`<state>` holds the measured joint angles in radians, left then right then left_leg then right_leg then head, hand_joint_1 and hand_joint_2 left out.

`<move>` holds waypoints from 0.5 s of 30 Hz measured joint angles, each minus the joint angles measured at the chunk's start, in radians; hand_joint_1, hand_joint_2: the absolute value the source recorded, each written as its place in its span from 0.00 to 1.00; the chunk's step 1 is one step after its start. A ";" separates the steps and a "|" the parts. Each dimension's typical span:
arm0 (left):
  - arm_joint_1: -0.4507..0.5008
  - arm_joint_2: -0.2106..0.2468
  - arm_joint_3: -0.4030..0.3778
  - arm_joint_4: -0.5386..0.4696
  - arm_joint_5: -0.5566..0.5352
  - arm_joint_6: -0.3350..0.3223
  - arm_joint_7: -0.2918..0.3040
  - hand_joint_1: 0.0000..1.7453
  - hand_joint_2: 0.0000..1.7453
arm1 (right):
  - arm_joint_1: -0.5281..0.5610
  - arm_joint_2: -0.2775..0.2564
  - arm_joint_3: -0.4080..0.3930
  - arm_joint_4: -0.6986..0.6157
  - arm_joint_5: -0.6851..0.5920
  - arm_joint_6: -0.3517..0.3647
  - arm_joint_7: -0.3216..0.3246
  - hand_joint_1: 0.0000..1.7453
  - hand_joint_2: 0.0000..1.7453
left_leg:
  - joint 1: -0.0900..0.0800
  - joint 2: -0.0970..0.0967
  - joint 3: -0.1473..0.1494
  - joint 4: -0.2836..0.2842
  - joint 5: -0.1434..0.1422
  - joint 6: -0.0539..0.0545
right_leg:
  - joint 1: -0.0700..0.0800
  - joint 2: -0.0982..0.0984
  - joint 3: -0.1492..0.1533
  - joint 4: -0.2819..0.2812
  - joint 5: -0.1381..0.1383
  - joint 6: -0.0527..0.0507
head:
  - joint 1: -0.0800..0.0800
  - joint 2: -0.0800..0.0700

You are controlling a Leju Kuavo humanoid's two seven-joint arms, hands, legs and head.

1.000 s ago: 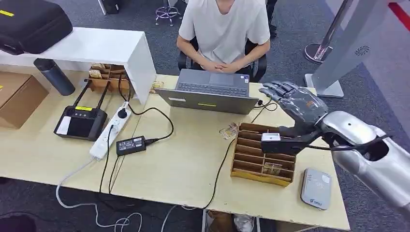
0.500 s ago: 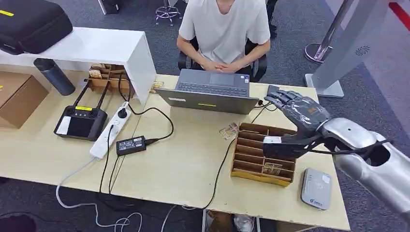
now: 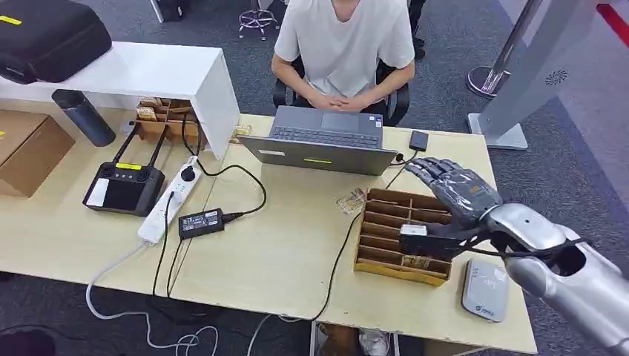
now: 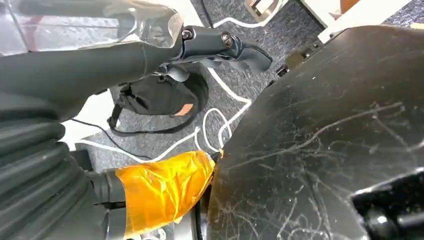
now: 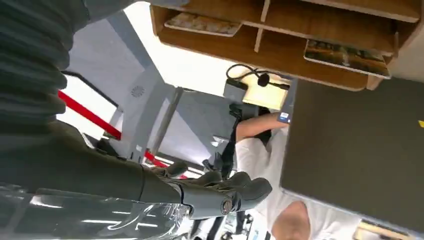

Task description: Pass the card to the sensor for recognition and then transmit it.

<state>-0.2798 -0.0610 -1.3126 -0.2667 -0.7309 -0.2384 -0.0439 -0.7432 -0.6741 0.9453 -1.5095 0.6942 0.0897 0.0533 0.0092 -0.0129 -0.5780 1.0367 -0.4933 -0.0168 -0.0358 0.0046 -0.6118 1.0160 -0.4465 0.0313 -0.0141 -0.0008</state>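
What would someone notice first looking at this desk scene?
The robot's silver right hand hovers open above the wooden slotted card rack at the desk's right end, beside a grey card reader. Across the desk a person sits behind a laptop.

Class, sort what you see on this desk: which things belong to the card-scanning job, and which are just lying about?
Job: robot hand, card rack, card in the rack, grey sensor.

Lying about: laptop, power strip, charger, remote controller, cardboard box.

Card (image 3: 417,259) flat in wooden organizer (image 3: 371,241); grey sensor (image 3: 485,288) beside.
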 joint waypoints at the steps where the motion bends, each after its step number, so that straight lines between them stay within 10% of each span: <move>1: -0.001 0.000 -0.003 0.000 -0.003 0.000 -0.001 0.00 1.00 | 0.011 0.001 -0.001 0.000 0.012 -0.006 0.010 0.00 1.00 | 0.000 0.000 0.000 0.000 0.000 0.000 | 0.000 0.000 0.000 0.000 0.000 0.000 | 0.000 0.000; 10: -0.003 0.000 -0.014 0.000 -0.023 0.000 -0.027 0.00 1.00 | 0.076 0.009 -0.021 -0.021 0.047 -0.019 0.040 0.00 1.00 | 0.000 0.000 0.000 0.000 0.000 0.000 | 0.000 0.000 0.000 0.000 0.000 0.000 | 0.000 0.000; 15: -0.006 0.005 -0.018 0.000 -0.026 0.000 -0.053 0.00 1.00 | 0.154 0.055 -0.073 -0.022 0.145 -0.160 0.028 0.00 1.00 | 0.000 0.000 0.000 0.000 0.000 0.000 | 0.000 0.000 0.000 0.000 0.000 0.000 | 0.000 0.000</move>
<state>-0.2855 -0.0557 -1.3310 -0.2667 -0.7572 -0.2388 -0.0973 -0.5896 -0.6188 0.8721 -1.5312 0.8388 -0.0705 0.0809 0.0095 -0.0130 -0.5782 1.0365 -0.4937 -0.0164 -0.0357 0.0043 -0.6121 1.0161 -0.4467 0.0313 -0.0137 -0.0008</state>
